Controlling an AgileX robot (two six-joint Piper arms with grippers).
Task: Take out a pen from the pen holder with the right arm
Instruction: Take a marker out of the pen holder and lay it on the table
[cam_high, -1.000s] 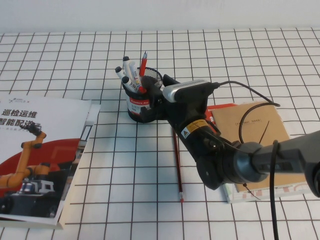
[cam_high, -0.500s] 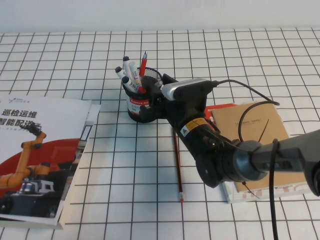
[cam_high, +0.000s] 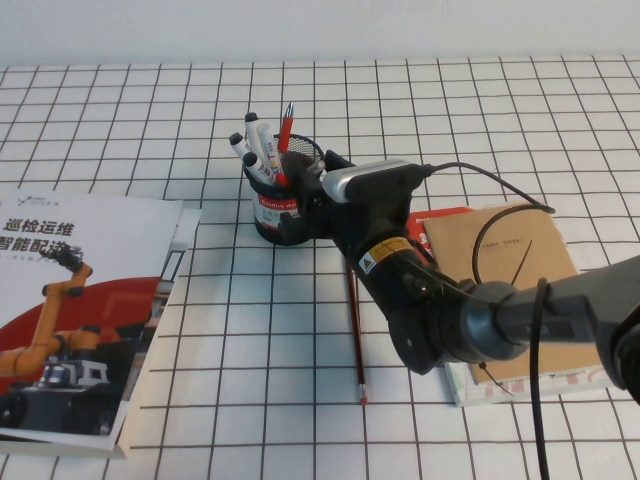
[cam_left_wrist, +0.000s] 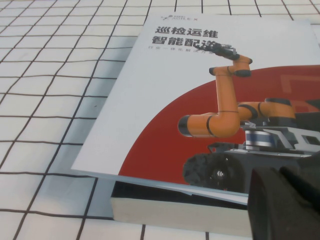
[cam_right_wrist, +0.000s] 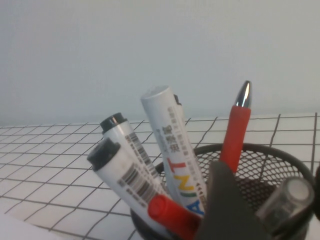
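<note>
A black mesh pen holder stands mid-table with white markers and a red pen sticking up from it. My right gripper is at the holder's right rim, open. In the right wrist view its fingers straddle a clear-capped pen inside the holder, without closing on it. White markers, the red pen and a red cap stand beside it. My left gripper hangs over the book's corner, shut, holding nothing; the high view does not show it.
A thin red pencil lies on the table under my right arm. A brown notebook lies to the right, with a cable looped over it. A thick book with an orange robot on its cover lies at the left front.
My right gripper has crept a little further toward the holder; its jaws stand as wide as before. Nothing else has moved.
</note>
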